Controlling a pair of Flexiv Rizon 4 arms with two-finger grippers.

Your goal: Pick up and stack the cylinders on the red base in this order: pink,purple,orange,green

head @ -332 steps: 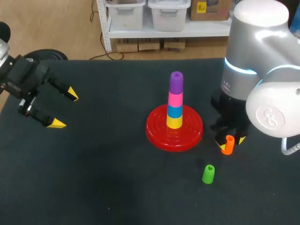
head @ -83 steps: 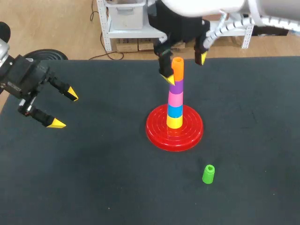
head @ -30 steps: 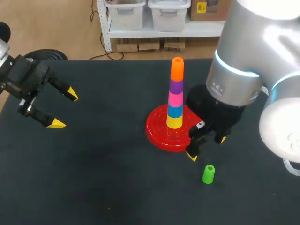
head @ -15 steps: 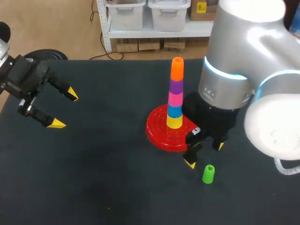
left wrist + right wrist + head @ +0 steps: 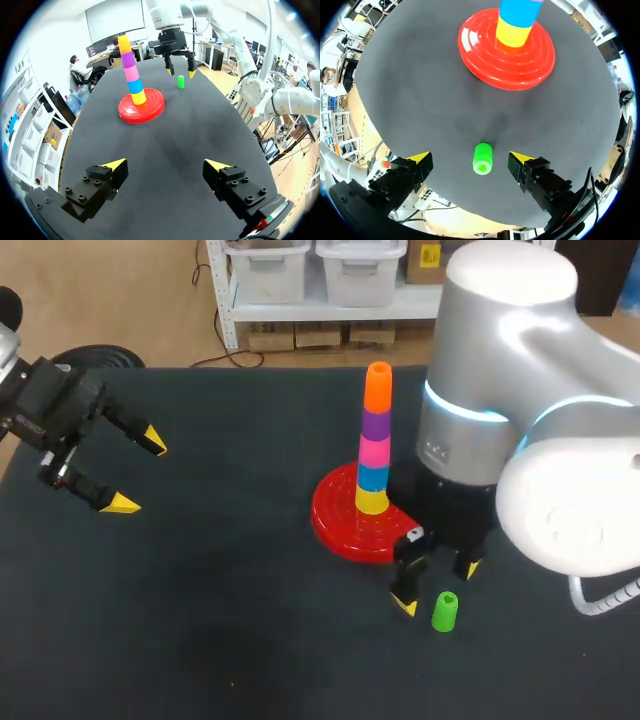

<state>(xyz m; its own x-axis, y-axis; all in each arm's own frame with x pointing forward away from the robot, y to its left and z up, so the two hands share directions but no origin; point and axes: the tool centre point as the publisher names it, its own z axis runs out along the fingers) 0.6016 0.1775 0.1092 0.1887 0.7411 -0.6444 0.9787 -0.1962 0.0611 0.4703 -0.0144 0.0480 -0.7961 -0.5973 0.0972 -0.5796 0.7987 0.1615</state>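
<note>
On the red base (image 5: 345, 523) stands a stack (image 5: 375, 440) of yellow, blue, pink, purple and orange cylinders, orange on top. The green cylinder (image 5: 444, 611) stands alone on the dark table, in front of the base. My right gripper (image 5: 437, 586) hangs open just above and behind it. In the right wrist view the green cylinder (image 5: 482, 159) lies between the spread fingers, touching neither, with the red base (image 5: 485, 55) ahead. My left gripper (image 5: 135, 472) is open and empty at the far left. The left wrist view shows the stack (image 5: 129, 70) and green cylinder (image 5: 181, 82) far ahead.
The dark table (image 5: 220, 620) stretches bare to the left and front of the base. My bulky right arm (image 5: 520, 440) stands right of the stack, close beside it.
My right gripper has moved toward the table's front, coming over the green cylinder. The left arm has stayed still.
</note>
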